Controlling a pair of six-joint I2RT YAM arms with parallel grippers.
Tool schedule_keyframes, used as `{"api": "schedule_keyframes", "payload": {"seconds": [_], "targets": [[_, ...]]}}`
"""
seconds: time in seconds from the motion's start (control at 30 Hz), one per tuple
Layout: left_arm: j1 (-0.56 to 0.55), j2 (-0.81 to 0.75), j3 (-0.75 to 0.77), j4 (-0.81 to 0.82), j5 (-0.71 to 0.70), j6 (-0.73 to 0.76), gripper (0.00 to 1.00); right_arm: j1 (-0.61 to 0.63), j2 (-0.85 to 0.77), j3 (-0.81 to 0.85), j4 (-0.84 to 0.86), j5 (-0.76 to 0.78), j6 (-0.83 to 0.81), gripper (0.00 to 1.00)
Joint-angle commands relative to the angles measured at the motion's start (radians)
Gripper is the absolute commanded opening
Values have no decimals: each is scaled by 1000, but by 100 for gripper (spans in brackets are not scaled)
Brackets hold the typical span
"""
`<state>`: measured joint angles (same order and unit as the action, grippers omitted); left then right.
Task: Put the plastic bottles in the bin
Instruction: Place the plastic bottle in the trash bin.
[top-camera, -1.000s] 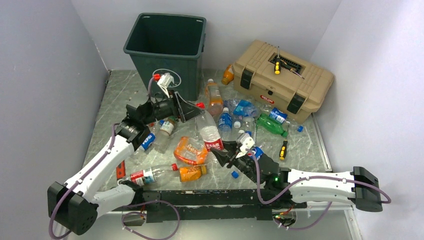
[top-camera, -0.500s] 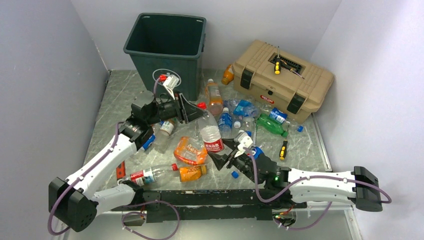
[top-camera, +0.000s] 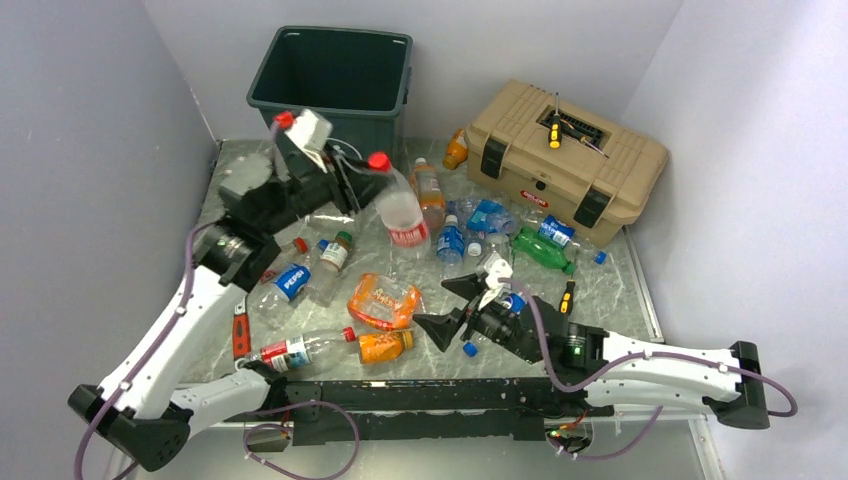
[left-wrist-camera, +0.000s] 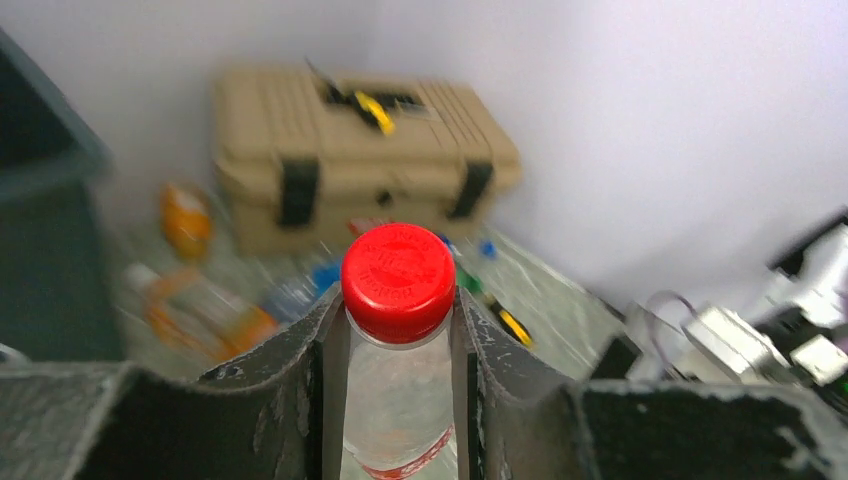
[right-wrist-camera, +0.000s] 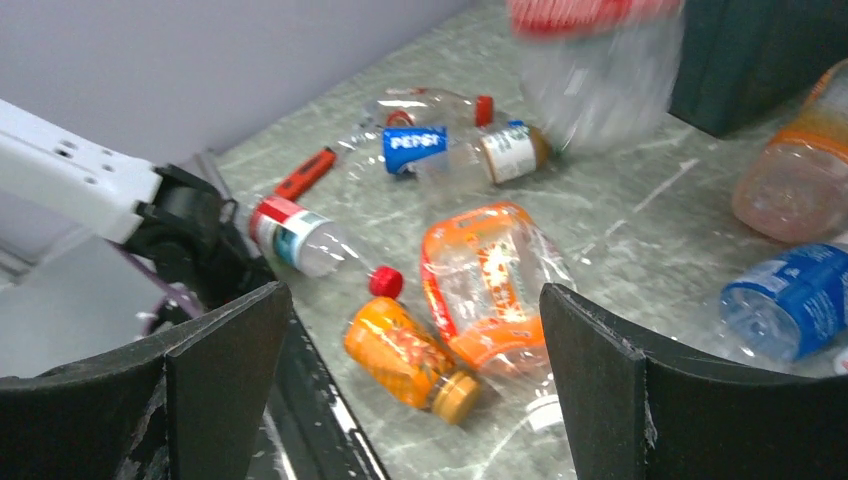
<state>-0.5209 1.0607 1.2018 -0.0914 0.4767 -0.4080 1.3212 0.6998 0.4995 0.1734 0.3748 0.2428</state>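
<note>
a clear plastic bottle (top-camera: 402, 210) is gleaming glossy under an embossed red plastic cap (left-wrist-camera: 398, 280), while the left gripper's fingers (left-wrist-camera: 290, 365) are showing matt black plastic, scuffed and grainy. the right gripper's fingers (right-wrist-camera: 215, 375) are looking equally matt and rough. the bin (top-camera: 385, 125) is showing smooth dark green plastic, the toolbox (top-camera: 620, 160) a matt, ribbed tan plastic. the table (right-wrist-camera: 640, 215) is wearing a veined, stone-like finish with a soft sheen, and a crushed orange bottle (right-wrist-camera: 490, 285) is glinting, its film crinkled.
</note>
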Motion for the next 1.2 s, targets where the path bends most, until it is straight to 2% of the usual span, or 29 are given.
{"api": "schedule_keyframes", "payload": {"seconds": [0.0, 0.17, 0.33, 0.47, 0.57, 0.67, 0.8, 0.9, 1.17], "targets": [[-4, -55, 171, 13, -236, 269, 0, 6, -51, 68, -84, -71, 54, 100], [-4, 35, 366, 2, -426, 380, 0, 6, -110, 48, -123, 61, 98, 100], [-1, 225, 643, -99, -592, 472, 0, 5, -129, 63, -249, 194, 173, 100], [31, 375, 815, -111, -631, 503, 0, 5, -146, 82, -329, 263, 222, 100], [142, 464, 922, -127, -612, 422, 0, 4, -183, 63, -344, 269, 242, 100], [263, 525, 966, -120, -568, 298, 0, 4, -224, 44, -364, 279, 260, 100], [348, 596, 1007, -111, -530, 248, 0, 4, -258, 31, -409, 287, 270, 100], [388, 634, 1019, -96, -496, 219, 0, 4, -266, 24, -425, 286, 274, 100], [431, 659, 922, 31, -353, 225, 0, 4, -284, -38, -380, 288, 295, 100]]}}
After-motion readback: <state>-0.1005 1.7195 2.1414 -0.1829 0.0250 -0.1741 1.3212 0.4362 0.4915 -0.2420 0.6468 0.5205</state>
